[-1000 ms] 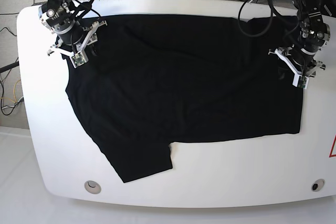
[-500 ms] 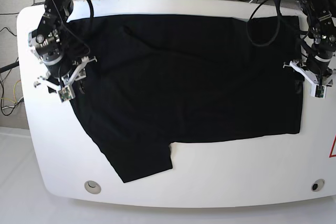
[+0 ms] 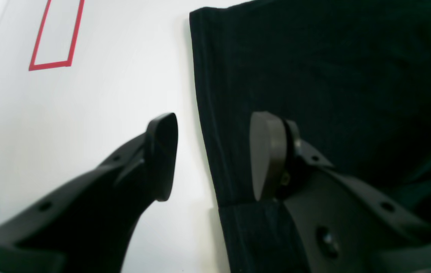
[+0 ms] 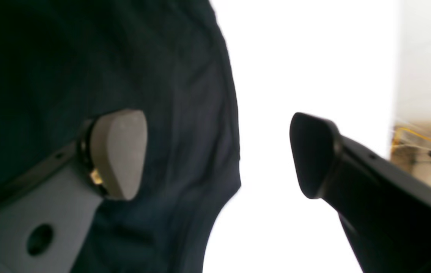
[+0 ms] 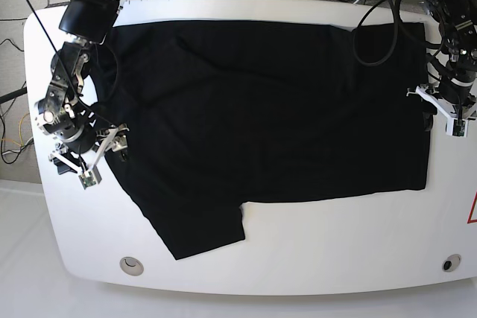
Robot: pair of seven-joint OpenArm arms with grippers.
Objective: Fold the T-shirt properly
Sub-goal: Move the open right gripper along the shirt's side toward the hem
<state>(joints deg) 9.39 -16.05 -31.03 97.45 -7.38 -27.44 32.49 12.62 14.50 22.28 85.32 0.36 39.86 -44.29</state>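
Both pincers are released, the right pincer (image 4: 219, 155) and left pincer (image 3: 211, 155) each straddling an opposite side edge of the T-shirt (image 5: 261, 109) lying flat across the table (image 5: 313, 258).

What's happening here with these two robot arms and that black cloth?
Two robot arms are working on a black T-shirt lying flat on a white table, with one sleeve sticking out toward the front. The right gripper hangs open over the shirt's edge on one side, and the left gripper straddles the opposite edge, also open. Neither is holding the cloth, and the back side with its sleeve is already folded in.
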